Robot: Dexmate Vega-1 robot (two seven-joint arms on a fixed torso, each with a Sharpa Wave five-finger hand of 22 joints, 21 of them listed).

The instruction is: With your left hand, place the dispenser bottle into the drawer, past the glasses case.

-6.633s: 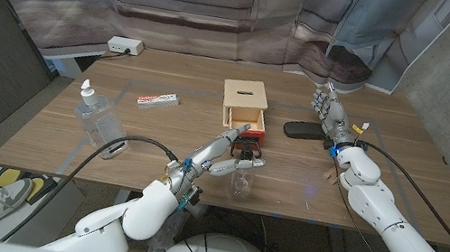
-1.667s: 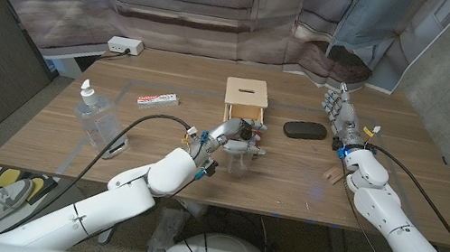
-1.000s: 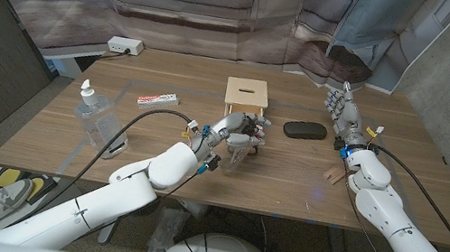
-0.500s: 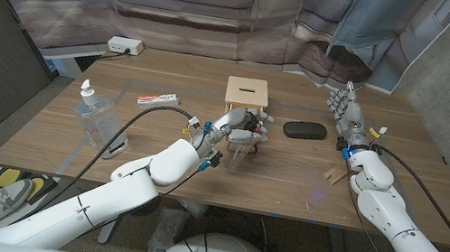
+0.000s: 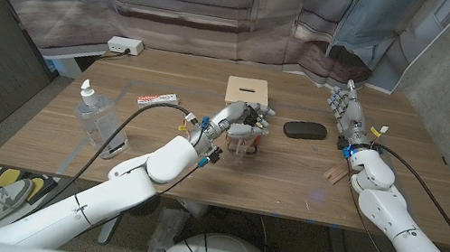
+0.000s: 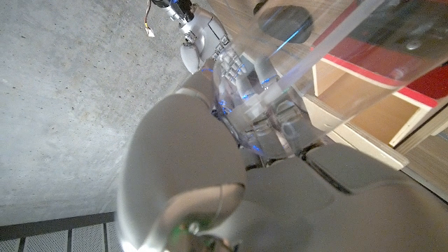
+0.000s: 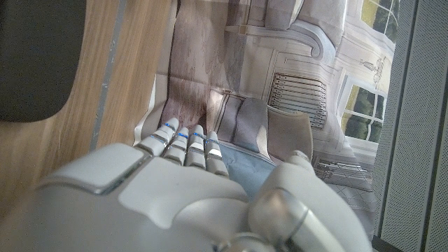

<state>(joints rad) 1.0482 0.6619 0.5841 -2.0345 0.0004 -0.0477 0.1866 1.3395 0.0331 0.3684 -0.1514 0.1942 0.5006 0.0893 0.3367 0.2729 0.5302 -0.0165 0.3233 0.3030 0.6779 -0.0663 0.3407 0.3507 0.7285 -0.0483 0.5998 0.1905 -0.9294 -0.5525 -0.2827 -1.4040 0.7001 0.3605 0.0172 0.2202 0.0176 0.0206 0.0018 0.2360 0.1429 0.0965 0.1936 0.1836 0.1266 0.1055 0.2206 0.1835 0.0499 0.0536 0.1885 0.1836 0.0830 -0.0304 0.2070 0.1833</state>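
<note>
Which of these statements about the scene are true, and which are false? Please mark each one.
1. The left hand holds a clear bottle at the front of the wooden drawer box. True.
2. The black glasses case lies inside the drawer. False: it lies on the table, to the right of the box.
3. The right hand holds nothing, with its fingers extended. True.
4. The pump bottle near the table's left edge lies on its side. False: it stands upright.
5. A red and white tube lies on the table, left of the box. True.
</note>
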